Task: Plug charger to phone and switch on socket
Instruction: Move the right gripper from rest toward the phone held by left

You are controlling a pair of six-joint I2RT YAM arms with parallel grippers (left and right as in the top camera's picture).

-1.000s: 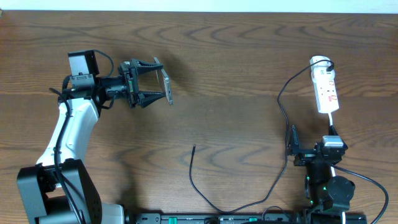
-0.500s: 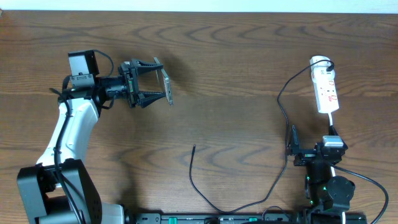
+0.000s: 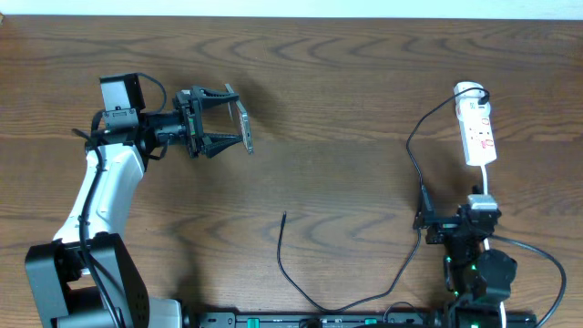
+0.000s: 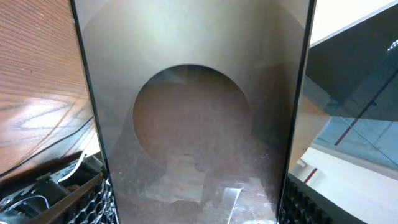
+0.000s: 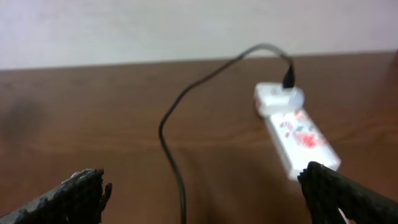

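We took the socket [image 3: 478, 132] as our marker. It lay at the far right of the table [image 3: 346, 109], with the charger [image 3: 280, 251] already plugged into its far end.

The phone [image 3: 244, 126] was well apart from the socket, over on the left side. The left gripper [image 3: 235, 117] was clamped on it, holding it by its two long edges. The phone stood on edge, its glossy face turned back towards the wrist. Its lower edge was well clear of the wood.

The right gripper [image 5: 211, 205] sat just on our side of the socket, its jaws spread wide and holding nothing.

From the socket the black lead ran down past that gripper, then along the near edge. It rose again to the connector tip [image 3: 284, 216], which lay loose on the wood between the socket and the phone, nearer the phone.

We judged the step in hand to be fetching that tip with the right arm.

- **Approach:** we would come down over the lead just behind the tip and take it across its width. A short length should be left sticking out, so the end does not droop.
- **Table contact:** the lead is thin and lies flat, so the fingers would need to reach the table surface before closing.
- **Slack:** the lead passes close by the right arm and might snag, so the reach should go wide of it.
- **Phone:** the left arm should hold the phone steady. We could not see where its port was.
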